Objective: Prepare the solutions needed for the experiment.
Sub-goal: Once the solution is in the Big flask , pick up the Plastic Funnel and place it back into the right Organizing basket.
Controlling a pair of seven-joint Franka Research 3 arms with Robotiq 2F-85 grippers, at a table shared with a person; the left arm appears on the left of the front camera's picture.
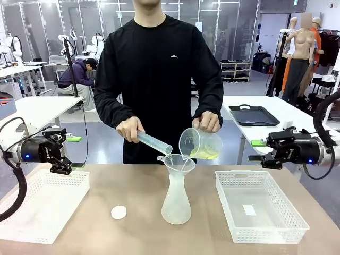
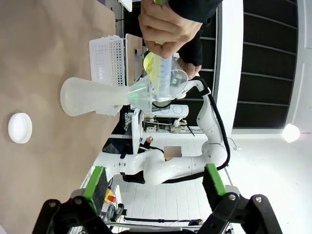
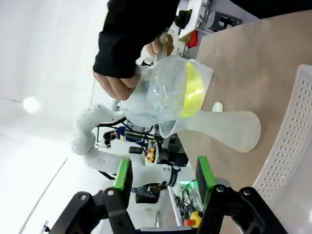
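Observation:
A person across the table tilts a clear beaker [image 1: 200, 143] over a funnel [image 1: 176, 161] set in a frosted conical flask [image 1: 176, 197]. Pale yellow-green solution [image 1: 208, 154] lies in the beaker's lower side. The person's other hand tips a graduated cylinder [image 1: 154, 142] toward the same funnel. My left gripper [image 1: 66, 151] hovers open at the table's left, well away from the flask [image 2: 87, 96]. My right gripper [image 1: 268, 147] hovers open at the right, facing the beaker [image 3: 161, 95] and its solution [image 3: 194, 90]. Both hold nothing; the green pads [image 2: 95, 180] [image 3: 204, 175] stand wide apart.
A white mesh basket [image 1: 32, 212] lies under my left gripper and another [image 1: 287, 223] at the right, with a small white slip inside. A small white round disc [image 1: 119, 212] rests on the tan table left of the flask. A black tray [image 1: 253, 115] sits on a table behind.

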